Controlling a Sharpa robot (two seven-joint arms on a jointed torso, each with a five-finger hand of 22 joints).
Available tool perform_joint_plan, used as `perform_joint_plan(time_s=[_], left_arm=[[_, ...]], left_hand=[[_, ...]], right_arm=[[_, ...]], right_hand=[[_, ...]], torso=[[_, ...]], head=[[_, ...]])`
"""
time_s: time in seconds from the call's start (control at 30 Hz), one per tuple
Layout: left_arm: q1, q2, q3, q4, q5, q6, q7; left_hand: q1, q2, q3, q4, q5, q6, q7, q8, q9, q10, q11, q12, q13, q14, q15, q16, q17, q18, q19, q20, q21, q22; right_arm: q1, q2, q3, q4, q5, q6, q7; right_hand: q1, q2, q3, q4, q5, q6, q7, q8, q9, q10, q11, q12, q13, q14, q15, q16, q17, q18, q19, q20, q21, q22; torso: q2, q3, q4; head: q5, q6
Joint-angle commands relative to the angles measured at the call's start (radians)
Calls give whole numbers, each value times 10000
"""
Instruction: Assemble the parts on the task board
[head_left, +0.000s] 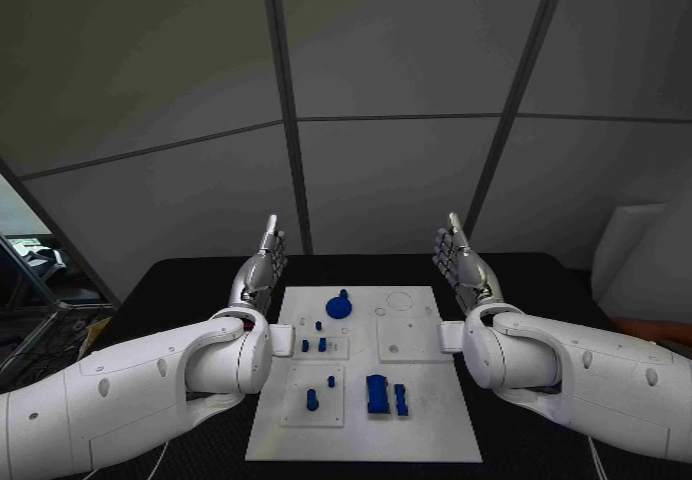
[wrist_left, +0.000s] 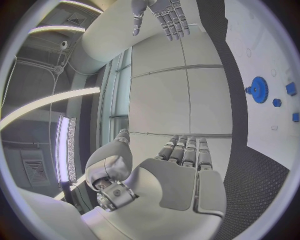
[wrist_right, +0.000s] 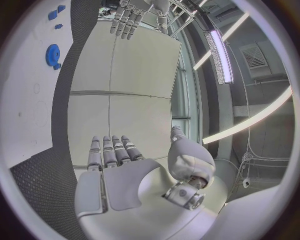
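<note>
The white task board lies in the middle of the black table. On it sit a blue gear, four small blue pegs, a blue pin and a larger blue block with a slim piece beside it. My left hand is raised flat beside the board's far left corner, fingers straight and together, holding nothing. My right hand stands likewise at the far right corner, empty. The gear and the board appear in the left wrist view, the gear also in the right wrist view.
The black table extends on both sides of the board. Grey wall panels stand behind it. A white object sits off the table's right end, and clutter lies to the left.
</note>
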Motion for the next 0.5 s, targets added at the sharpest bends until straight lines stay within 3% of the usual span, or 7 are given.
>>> perform_joint_plan(time_s=[0.03, 0.07, 0.37, 0.4, 0.43, 0.47, 0.5], left_arm=[[16, -2, 10, 22, -153, -192, 250], [16, -2, 10, 22, -153, -192, 250], [16, -2, 10, 22, -153, -192, 250], [16, -2, 10, 22, -153, -192, 250], [16, -2, 10, 22, -153, -192, 250], [16, -2, 10, 22, -153, -192, 250], [16, -2, 10, 22, -153, -192, 250]], left_hand=[[-828, 1, -163, 1, -71, -589, -14, -49, -13, -594, -18, -60, -9, -504, -13, -68, -15, -533, -354, -75, -63, -1040], [-898, 1, -163, 1, -71, -641, -14, -49, -13, -643, -18, -60, -9, -544, -13, -68, -15, -533, -1084, -75, -63, -1040], [-1397, 1, -163, 1, -71, -958, -14, -49, -13, -1001, -18, -60, -9, -822, -13, -68, -15, -533, -1084, -75, -63, -1040], [-1450, 1, -163, 1, -71, -1031, -14, -49, -13, -1044, -18, -60, -9, -1534, -13, -68, -15, -533, -1084, -75, -63, -1040], [-1675, 1, -163, 1, -71, -1793, -14, -49, -13, -1842, -18, -60, -9, -1534, -13, -68, -15, -533, -1084, -75, -63, -1040], [-1829, 1, -163, 1, -71, -1793, -14, -49, -13, -1842, -18, -60, -9, -1534, -13, -68, -15, -533, -1084, -75, -63, -1040], [-2547, 1, -163, 1, -71, -1793, -14, -49, -13, -1842, -18, -60, -9, -1534, -13, -68, -15, -533, -1084, -75, -63, -1040]], right_arm=[[18, -1, 6, 26, 97, -156, 233], [18, -1, 6, 26, 97, -156, 233], [18, -1, 6, 26, 97, -156, 233], [18, -1, 6, 26, 97, -156, 233], [18, -1, 6, 26, 97, -156, 233], [18, -1, 6, 26, 97, -156, 233], [18, -1, 6, 26, 97, -156, 233]], right_hand=[[-906, -4, 86, -24, -50, -553, -19, -39, -32, -622, -18, -37, -22, -594, -1, -48, -21, -220, -530, -55, -67, -352], [-973, -4, 86, -24, -50, -600, -19, -39, -32, -665, -18, -37, -22, -645, -1, -48, -21, -220, -561, -55, -67, -1070], [-1508, -4, 86, -24, -50, -898, -19, -39, -32, -1015, -18, -37, -22, -981, -1, -48, -21, -220, -852, -55, -67, -1070], [-1563, -4, 86, -24, -50, -915, -19, -39, -32, -1045, -18, -37, -22, -1002, -1, -48, -21, -220, -878, -55, -67, -1070], [-1594, -4, 86, -24, -50, -967, -19, -39, -32, -1075, -18, -37, -22, -1042, -1, -48, -21, -220, -903, -55, -67, -1070], [-1630, -4, 86, -24, -50, -1678, -19, -39, -32, -1102, -18, -37, -22, -1054, -1, -48, -21, -220, -1603, -55, -67, -1070], [-1829, -4, 86, -24, -50, -1678, -19, -39, -32, -1883, -18, -37, -22, -1815, -1, -48, -21, -220, -1603, -55, -67, -1070]], torso=[[0, 0, 0], [0, 0, 0], [0, 0, 0], [0, 0, 0], [0, 0, 0], [0, 0, 0], [0, 0, 0]], head=[[-1, -2], [-1, -2], [-1, -2], [-1, -2], [-1, -2], [-1, -2], [-1, -2]])
